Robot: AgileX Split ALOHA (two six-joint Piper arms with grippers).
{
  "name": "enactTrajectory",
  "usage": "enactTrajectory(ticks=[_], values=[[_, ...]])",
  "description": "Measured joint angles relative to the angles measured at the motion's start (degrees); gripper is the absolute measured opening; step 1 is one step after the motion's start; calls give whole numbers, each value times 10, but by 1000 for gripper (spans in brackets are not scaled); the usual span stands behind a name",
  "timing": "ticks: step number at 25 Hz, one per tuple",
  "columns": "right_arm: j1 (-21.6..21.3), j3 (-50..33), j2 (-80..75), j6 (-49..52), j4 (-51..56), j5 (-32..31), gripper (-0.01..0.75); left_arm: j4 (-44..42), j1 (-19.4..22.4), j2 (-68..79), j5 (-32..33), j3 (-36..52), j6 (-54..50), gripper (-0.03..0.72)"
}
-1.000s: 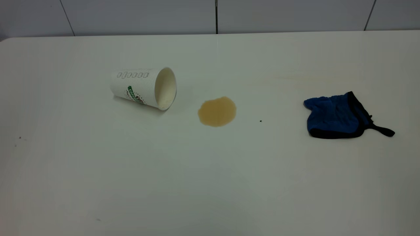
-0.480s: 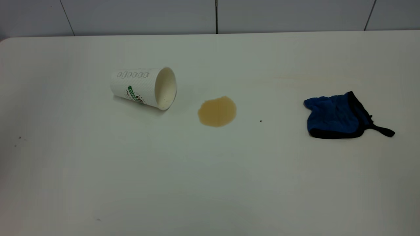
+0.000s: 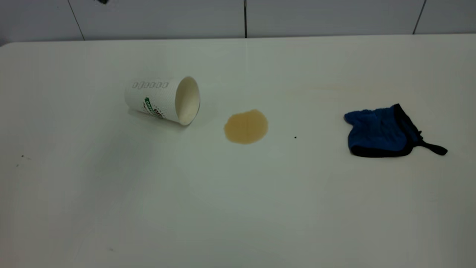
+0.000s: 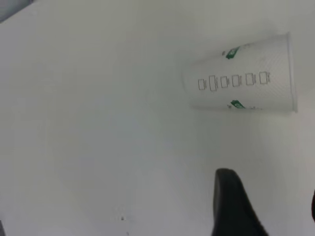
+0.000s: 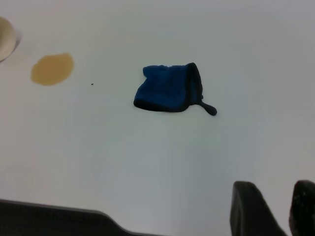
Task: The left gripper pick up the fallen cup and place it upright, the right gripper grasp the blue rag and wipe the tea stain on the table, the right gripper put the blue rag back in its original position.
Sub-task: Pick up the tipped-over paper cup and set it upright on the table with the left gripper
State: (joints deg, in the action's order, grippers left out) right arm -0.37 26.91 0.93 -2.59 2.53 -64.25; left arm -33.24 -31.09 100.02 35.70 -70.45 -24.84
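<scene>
Three things lie on the counter (image 3: 238,208) in the exterior view: the cup (image 3: 162,99) on its side, long axis roughly left-right, mouth toward the tea stain (image 3: 245,126) beside it, as a spill would leave them; the blue rag (image 3: 383,131) well right. Left wrist view: the left pincer (image 4: 266,206) hangs open near the cup. Right wrist view: the right pincer (image 5: 278,209), slightly parted, holds nothing, away from the rag.
</scene>
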Motion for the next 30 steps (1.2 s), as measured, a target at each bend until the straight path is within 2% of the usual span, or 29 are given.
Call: enactTrajectory(ticks=[5, 8, 25, 30], values=[[0, 0, 0, 0, 0, 0, 238, -118, -66, 116, 35, -60, -128, 423], [0, 0, 0, 0, 0, 0, 238, -165, -83, 183, 43, -91, -197, 423], [0, 0, 0, 0, 0, 0, 238, -229, -89, 432, 81, -281, -248, 423], [0, 0, 0, 0, 0, 0, 238, -256, -89, 463, 100, -304, -282, 423]])
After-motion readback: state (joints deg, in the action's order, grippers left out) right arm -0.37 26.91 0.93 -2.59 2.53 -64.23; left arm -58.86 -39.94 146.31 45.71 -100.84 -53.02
